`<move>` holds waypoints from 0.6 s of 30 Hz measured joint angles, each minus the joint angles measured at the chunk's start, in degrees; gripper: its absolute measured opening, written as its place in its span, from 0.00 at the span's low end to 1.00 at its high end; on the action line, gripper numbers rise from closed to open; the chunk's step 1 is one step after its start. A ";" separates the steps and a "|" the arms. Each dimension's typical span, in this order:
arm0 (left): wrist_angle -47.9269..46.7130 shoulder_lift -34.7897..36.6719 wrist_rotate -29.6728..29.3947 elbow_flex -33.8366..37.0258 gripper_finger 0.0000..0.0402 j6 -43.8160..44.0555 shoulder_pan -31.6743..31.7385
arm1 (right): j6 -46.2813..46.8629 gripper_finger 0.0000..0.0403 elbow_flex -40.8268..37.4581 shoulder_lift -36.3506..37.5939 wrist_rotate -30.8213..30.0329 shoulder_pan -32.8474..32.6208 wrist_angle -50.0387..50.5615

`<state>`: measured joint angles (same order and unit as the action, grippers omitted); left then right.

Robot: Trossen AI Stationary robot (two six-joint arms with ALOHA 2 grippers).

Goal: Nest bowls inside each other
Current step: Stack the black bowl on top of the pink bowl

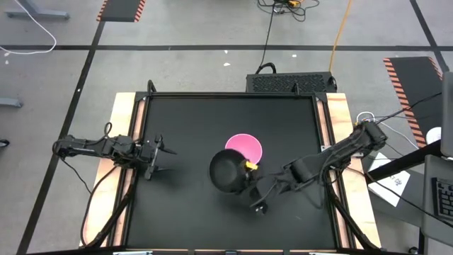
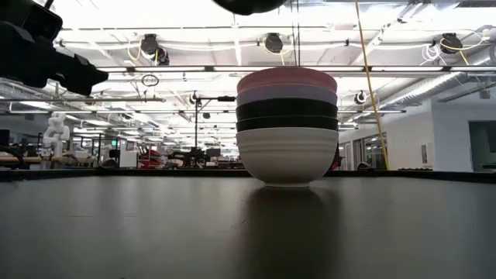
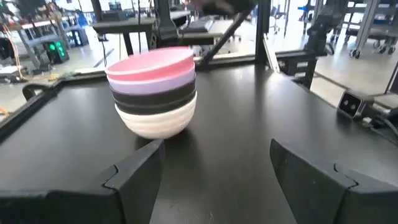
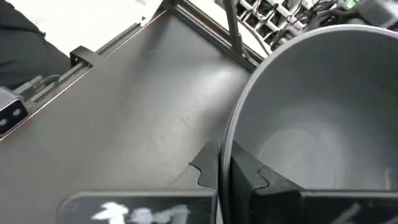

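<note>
Black bowl (image 1: 228, 172), rim pinched by the right hand (image 1: 249, 168), hangs just beside and above the pink-topped stack (image 1: 246, 146); left hand (image 1: 161, 159) waits released, well apart.

left gripper (image 1: 164, 159): jaws apart, parked at table's left | right gripper (image 1: 249, 177): jaws clamped, raised mid-table
</note>
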<state>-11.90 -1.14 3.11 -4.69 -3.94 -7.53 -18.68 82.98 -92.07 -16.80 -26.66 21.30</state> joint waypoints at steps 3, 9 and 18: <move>0.01 -1.27 0.00 0.00 0.73 -0.16 -0.01 | -0.02 0.00 0.00 2.71 0.13 0.86 3.32; -0.02 -3.39 0.00 0.00 0.73 0.53 -0.01 | 1.63 0.00 0.00 7.01 0.15 5.06 7.80; 0.02 -3.38 0.00 0.00 0.73 1.02 0.00 | 6.17 0.00 0.00 9.70 9.51 14.73 17.26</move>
<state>-11.88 -4.51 3.11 -4.69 -2.92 -7.53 -12.50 82.98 -82.37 -7.29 -11.93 38.56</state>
